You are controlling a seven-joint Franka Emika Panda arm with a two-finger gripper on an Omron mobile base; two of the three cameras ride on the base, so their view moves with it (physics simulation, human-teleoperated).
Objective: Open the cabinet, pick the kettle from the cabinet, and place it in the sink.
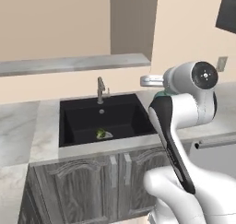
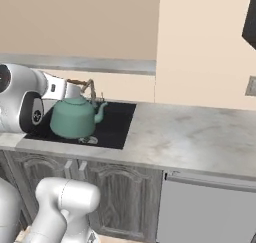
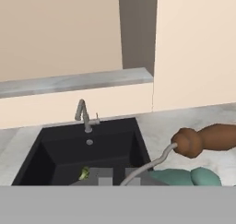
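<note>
The right base view shows the teal-green kettle point(image 2: 75, 118) whole, hanging over the middle of the black sink point(image 2: 119, 123), its curved spout pointing right. In the left base view the arm hides nearly all of it; just a sliver of teal point(image 1: 161, 94) shows behind the wrist. The gripper point(image 3: 119, 177) is clenched on the kettle's thin arched handle point(image 3: 203, 139), whose reddish-brown grip crosses the hand view's right. A small green-yellow item point(image 1: 102, 134) lies on the sink floor, too small to identify. The faucet point(image 1: 100, 90) stands behind the basin. No writing is legible.
</note>
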